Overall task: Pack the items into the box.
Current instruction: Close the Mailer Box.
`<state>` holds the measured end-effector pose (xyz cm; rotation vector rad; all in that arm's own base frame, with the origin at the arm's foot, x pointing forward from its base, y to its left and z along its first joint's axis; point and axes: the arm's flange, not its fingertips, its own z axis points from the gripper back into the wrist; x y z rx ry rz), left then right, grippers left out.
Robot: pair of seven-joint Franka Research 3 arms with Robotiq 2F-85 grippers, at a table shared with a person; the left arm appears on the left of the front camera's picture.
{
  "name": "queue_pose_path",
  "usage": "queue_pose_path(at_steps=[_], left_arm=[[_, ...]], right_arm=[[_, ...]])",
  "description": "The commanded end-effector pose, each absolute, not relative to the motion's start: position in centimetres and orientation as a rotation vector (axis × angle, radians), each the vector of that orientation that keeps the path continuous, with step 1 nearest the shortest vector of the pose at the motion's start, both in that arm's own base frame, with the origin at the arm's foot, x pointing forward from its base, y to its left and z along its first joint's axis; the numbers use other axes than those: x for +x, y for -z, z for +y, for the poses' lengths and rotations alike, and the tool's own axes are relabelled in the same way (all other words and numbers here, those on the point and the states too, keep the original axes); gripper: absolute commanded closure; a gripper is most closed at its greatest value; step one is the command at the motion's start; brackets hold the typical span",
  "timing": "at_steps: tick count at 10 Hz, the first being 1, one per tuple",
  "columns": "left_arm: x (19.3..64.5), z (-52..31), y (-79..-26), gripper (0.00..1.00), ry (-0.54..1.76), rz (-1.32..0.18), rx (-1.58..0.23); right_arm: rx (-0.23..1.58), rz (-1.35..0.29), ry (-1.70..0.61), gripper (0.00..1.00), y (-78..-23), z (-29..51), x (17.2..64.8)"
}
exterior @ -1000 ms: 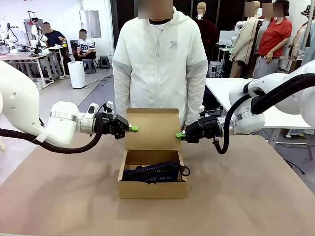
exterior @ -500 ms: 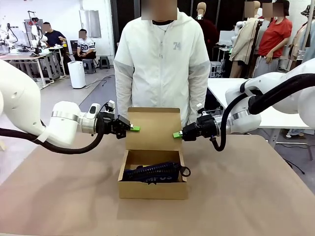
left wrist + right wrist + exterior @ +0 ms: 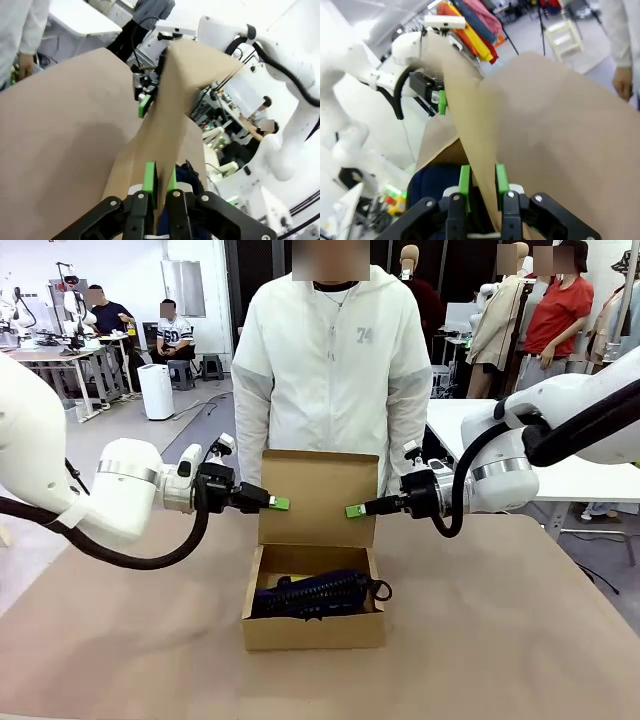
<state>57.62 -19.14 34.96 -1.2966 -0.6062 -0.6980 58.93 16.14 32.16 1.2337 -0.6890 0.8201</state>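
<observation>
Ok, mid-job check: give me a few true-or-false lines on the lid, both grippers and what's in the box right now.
1. The small brown cardboard box has its flap lid standing up. True.
2. The left gripper is open, clear of the lid. False: it is shut on the lid's edge.
3. The right gripper pinches the lid's other edge. True.
4. The navy zip pencil case lies on the table beside the box. False: it lies inside the box.

Brown box (image 3: 313,630), lid upright, holds navy pencil case (image 3: 315,595).
</observation>
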Motion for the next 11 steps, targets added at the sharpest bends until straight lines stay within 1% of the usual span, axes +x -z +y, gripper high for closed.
queue_pose_path(at_steps=[1,3,5,6,8,10,11], left_arm=[[54.9,-18.8,-34.6,0.88,0.733,-0.769,-1.235],[53.8,-19.0,-34.4,0.88,0.815,-0.87,-1.216],[52.4,-19.6,-33.7,0.88,0.968,-0.98,-1.204],[51.5,-19.8,-33.3,0.88,1.023,-1.053,-1.185],[50.6,-19.7,-32.6,0.88,1.042,-1.073,-1.185],[50.6,-19.7,-32.2,0.88,1.03,-1.079,-1.188],[51.0,-19.8,-32.4,0.88,1.063,-1.096,-1.179]], right_arm=[[1.206,-0.817,-0.943,0.72,-32.9,16.2,54.6],[1.166,-0.928,-1.118,0.72,-32.9,16.3,51.1],[1.104,-1.048,-1.214,0.72,-32.2,16.3,49.6],[1.099,-1.054,-1.251,0.72,-31.6,16.4,49.2],[1.09,-1.075,-1.215,0.72,-30.7,16.4,49.4],[1.092,-1.091,-1.203,0.72,-30.6,16.1,49.7],[1.079,-1.105,-1.206,0.72,-30.5,15.9,49.8]])
